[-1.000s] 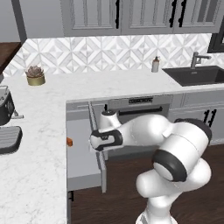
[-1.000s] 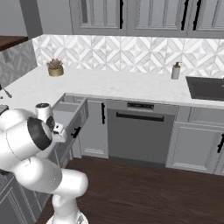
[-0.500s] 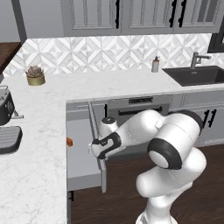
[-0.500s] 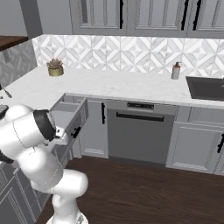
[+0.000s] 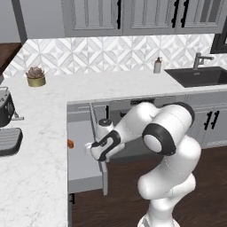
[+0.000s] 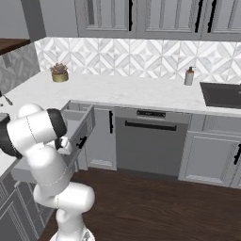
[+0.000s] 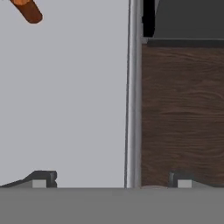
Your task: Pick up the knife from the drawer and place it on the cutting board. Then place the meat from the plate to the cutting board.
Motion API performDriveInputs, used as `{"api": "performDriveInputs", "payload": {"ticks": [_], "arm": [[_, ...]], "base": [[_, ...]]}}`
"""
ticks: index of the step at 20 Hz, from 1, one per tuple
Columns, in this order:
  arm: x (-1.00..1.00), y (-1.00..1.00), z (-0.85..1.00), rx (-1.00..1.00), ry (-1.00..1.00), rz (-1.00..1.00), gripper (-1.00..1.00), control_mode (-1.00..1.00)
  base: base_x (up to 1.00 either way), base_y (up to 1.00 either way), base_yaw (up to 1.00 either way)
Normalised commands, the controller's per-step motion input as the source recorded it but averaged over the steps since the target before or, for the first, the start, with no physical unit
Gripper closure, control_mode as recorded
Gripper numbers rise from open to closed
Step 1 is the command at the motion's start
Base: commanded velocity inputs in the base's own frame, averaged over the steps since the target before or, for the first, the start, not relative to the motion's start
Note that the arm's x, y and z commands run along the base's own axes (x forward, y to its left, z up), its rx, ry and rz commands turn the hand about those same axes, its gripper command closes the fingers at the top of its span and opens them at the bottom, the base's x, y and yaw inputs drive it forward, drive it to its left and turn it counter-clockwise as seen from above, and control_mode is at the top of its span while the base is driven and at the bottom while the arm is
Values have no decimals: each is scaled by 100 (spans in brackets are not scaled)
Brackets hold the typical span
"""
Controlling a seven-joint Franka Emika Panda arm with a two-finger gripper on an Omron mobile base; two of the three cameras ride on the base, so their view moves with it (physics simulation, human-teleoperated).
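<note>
The wide grey drawer (image 5: 83,153) stands pulled out below the white counter, its front panel (image 7: 133,96) running up the middle of the hand view. The knife's orange-brown handle (image 5: 70,143) pokes out from under the counter edge onto the drawer floor, and its end (image 7: 28,11) appears at the hand view's top left; the blade is hidden. My gripper (image 5: 93,152) hangs open over the drawer's front edge, one fingertip (image 7: 41,178) above the drawer floor, the other above the wood floor, with nothing held. The cutting board, plate and meat are out of view.
A potted plant (image 5: 35,76) and a soap bottle (image 5: 157,65) stand by the tiled back wall, with a dark sink (image 5: 199,75) on the right. Dark appliances (image 5: 5,111) sit on the left counter. A dishwasher front (image 6: 150,146) is beside the drawer.
The hand has slid a little down and left over the drawer's front edge, and the elbow has swung up and closer. The drawer and knife have not moved.
</note>
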Motion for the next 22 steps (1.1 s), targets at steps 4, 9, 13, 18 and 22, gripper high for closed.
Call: {"api": "performDriveInputs", "payload": {"ticks": [4,9,13,18,22], "arm": [[0,0,-10,-2,3,0,-100,-100],[0,0,-39,-9,2,0,-100,-100],[0,-9,-32,-6,2,0,-100,-100],[-2,-9,0,0,0,-1,-100,-100],[-36,-86,0,0,0,-10,-100,-100]], "base": [[0,0,0],[0,0,0],[0,0,0],[0,0,0],[0,0,0]]}}
